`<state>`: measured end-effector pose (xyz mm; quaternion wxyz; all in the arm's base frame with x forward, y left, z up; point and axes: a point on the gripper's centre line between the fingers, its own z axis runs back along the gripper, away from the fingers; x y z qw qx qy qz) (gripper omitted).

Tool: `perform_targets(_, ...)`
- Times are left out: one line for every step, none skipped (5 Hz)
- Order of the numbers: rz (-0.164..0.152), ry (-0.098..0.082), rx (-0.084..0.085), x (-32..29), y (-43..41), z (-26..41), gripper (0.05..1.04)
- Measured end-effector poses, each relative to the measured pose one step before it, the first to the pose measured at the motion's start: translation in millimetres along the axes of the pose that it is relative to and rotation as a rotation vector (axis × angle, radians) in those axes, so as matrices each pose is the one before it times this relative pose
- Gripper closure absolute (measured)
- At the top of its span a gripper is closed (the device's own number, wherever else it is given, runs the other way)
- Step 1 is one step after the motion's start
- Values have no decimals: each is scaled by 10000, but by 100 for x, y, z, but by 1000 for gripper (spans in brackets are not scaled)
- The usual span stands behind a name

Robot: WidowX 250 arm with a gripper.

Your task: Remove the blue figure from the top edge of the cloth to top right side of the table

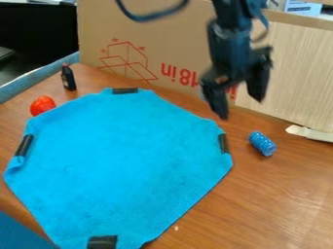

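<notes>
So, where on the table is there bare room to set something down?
Bare tabletop lies right of the cloth, below the blue figure. The upper left is crowded, with dark bottle, red object and cloth close together.

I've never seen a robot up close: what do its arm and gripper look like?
The arm is black, with a dark cable looping out beside it. The gripper is black too, with two broad, blocky fingers.
</notes>
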<state>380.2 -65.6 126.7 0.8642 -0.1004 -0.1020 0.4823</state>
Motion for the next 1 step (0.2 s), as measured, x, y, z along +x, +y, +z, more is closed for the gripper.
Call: perform_targets(-94,131,942,1617,5102,3513,83)
